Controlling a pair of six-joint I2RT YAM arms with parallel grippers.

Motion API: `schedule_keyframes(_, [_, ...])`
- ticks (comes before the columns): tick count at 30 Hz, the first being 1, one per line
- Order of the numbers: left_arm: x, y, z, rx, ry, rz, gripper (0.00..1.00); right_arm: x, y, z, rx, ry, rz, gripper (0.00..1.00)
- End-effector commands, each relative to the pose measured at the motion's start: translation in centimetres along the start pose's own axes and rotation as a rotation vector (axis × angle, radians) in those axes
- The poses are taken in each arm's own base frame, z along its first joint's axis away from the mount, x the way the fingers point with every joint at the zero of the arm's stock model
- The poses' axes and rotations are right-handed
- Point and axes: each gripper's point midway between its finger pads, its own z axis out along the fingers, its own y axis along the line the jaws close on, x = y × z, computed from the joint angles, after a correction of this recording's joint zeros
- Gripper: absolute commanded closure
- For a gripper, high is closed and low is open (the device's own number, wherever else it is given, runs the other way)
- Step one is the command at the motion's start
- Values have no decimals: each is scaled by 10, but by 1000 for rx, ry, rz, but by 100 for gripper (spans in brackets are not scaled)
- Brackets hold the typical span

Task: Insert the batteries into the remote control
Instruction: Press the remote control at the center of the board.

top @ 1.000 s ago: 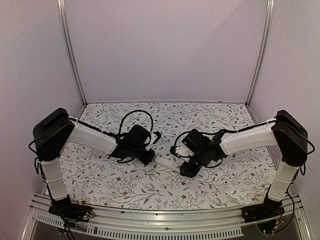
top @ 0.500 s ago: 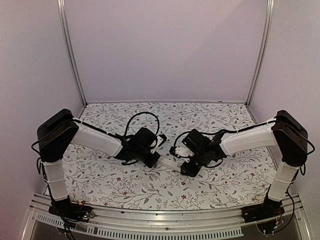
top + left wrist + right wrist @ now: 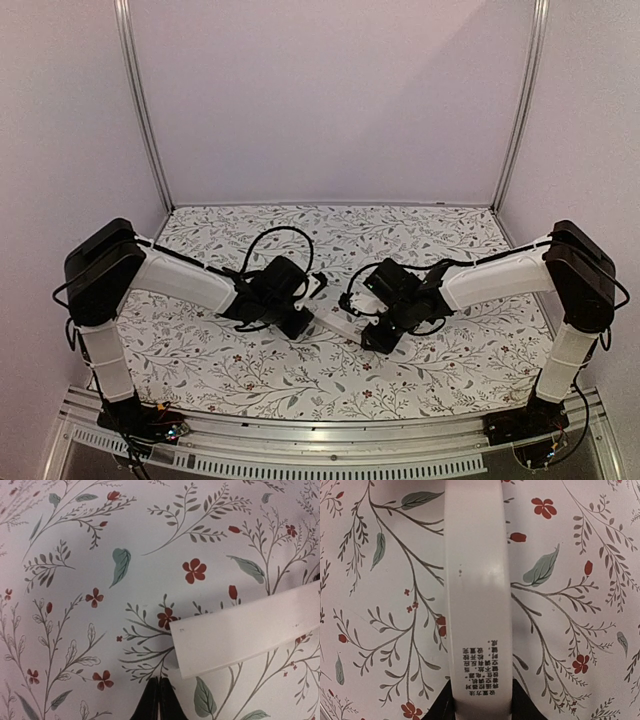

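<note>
The remote control (image 3: 336, 324) is a slim white bar lying back-up on the floral table cover between the two arms. In the right wrist view it (image 3: 477, 595) runs up the frame with small printed text near my fingers. My right gripper (image 3: 373, 337) (image 3: 478, 704) is shut on its near end, one finger (image 3: 521, 702) on each side. My left gripper (image 3: 300, 322) (image 3: 160, 702) is shut and empty, its tips just short of the remote's other end (image 3: 240, 630). No batteries show in any view.
The floral cover (image 3: 250, 370) spreads over the whole table. A metal frame post (image 3: 140, 100) stands at each back corner. A metal rail (image 3: 320, 440) runs along the near edge.
My left gripper has moved a little to the right, closer to the remote's free end. The right arm and the remote have stayed put.
</note>
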Motion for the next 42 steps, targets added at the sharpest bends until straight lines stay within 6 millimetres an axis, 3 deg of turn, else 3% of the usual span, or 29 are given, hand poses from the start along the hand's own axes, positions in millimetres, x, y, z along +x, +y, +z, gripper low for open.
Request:
schedule_keyframes(1, [17, 9, 0, 20, 85, 20, 96, 11, 7, 3, -23, 26, -30, 72])
schedule_keyframes(8, [11, 30, 10, 85, 95, -21, 97, 12, 7, 3, -25, 33, -64, 77])
schedule_keyframes(11, [8, 28, 13, 92, 110, 10, 97, 12, 8, 2, -29, 34, -65, 78])
schedule_keyframes(15, [7, 9, 16, 135, 124, 55, 98, 13, 9, 2, -32, 38, -62, 78])
schedule_keyframes(20, [11, -46, 10, 236, 156, 234, 98, 12, 9, 1, -35, 35, -63, 78])
schedule_keyframes(23, [15, -62, 3, 300, 152, 263, 97, 12, 10, 3, -38, 32, -69, 78])
schedule_keyframes(28, [14, -47, 1, 295, 141, 212, 98, 14, 10, 4, -39, 38, -69, 78])
schedule_keyframes(35, [-1, 9, 1, 123, 125, 123, 97, 13, 9, 2, -37, 33, -65, 77])
schedule_keyframes(39, [-6, 4, 2, 141, 114, 122, 97, 12, 9, 1, -40, 31, -65, 77])
schedule_keyframes(42, [-6, -24, 3, 195, 120, 194, 96, 12, 10, 1, -42, 30, -68, 76])
